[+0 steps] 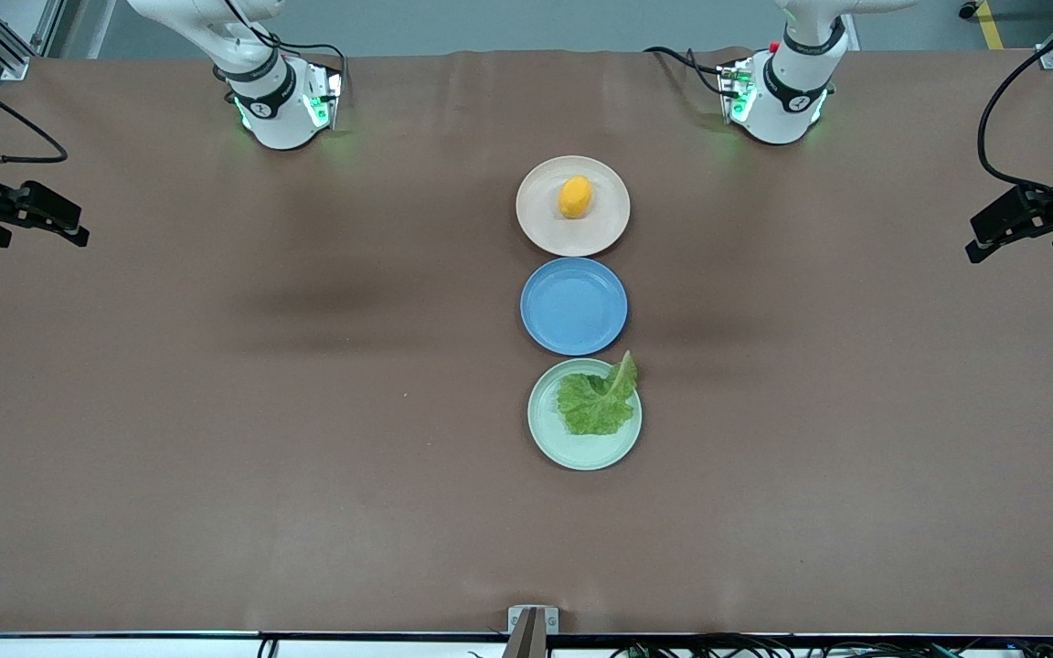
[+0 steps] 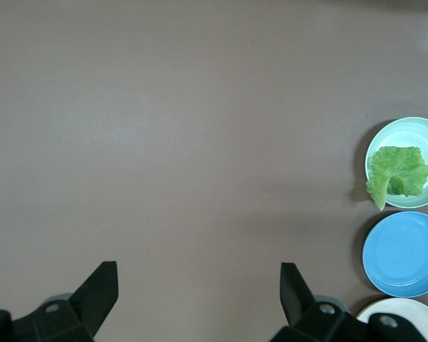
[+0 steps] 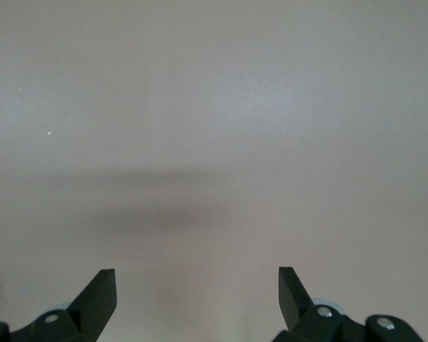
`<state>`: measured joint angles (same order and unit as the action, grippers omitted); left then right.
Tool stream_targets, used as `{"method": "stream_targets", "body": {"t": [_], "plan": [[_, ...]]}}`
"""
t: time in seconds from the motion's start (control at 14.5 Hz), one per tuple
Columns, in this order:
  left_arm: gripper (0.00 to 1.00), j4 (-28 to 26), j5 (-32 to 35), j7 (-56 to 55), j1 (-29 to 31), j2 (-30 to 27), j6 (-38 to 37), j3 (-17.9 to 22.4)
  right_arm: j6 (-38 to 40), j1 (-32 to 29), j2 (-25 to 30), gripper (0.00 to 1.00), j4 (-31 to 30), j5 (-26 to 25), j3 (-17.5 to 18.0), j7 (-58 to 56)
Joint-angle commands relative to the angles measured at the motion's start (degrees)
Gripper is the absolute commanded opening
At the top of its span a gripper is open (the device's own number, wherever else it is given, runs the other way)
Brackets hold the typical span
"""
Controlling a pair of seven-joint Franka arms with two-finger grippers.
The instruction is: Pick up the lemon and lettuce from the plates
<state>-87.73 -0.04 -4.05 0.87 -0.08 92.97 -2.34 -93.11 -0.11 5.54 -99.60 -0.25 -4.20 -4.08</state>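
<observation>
While both arms wait high at the two ends of the brown table (image 1: 216, 411), three plates lie in a straight row down its middle, and the blue plate (image 1: 573, 305) at the centre of that row serves as the landmark. Farther from the front camera than the blue plate, just beside it and nearly rim to rim, sits the beige-pink plate (image 1: 537, 224), and the lemon (image 1: 575, 196) rests on it, a small orange-yellow oval near the plate's middle. Nearer to the front camera than the blue plate, again just beside it, sits the pale mint green plate (image 1: 549, 439), and the lettuce (image 1: 598, 402) lies on it: one crinkled green leaf whose pale stem end pokes over the rim on the side toward the blue plate and the left arm's end of the table. The left gripper (image 1: 1020, 228) hangs in the air over the left arm's end of the table, well apart from the blue plate, its fingers (image 2: 100, 288) spread wide with nothing between them. The right gripper (image 1: 37, 215) hangs over the right arm's end, equally well apart from the blue plate, its fingers (image 3: 100, 292) likewise spread wide over bare table and holding nothing.
</observation>
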Motion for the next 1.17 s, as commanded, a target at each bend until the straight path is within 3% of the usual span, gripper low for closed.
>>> {"method": "stream_targets", "body": {"t": [0.0,0.48,0.83,1.1], "plan": [[1.00,0.81,-0.75,1.23,0.62,-0.10,-1.12,-0.48,-0.31,-0.33,1.75,1.00,-1.56,-0.80,0.59,-0.41],[1.00,0.81,-1.01,0.36,0.80,0.34,-1.13,-0.39,1.43,-0.33,1.23,1.00,0.10,-0.63,0.68,-0.32],[1.00,0.37,-1.36,0.18,-0.26,3.06,-1.13,-1.09,1.97,-0.33,-2.11,1.00,2.66,-0.72,0.68,0.30],[1.00,0.81,-2.33,-11.64,-3.06,8.85,-0.25,-4.51,1.97,-0.68,-2.55,1.00,4.77,-0.54,0.59,-0.23]]}}
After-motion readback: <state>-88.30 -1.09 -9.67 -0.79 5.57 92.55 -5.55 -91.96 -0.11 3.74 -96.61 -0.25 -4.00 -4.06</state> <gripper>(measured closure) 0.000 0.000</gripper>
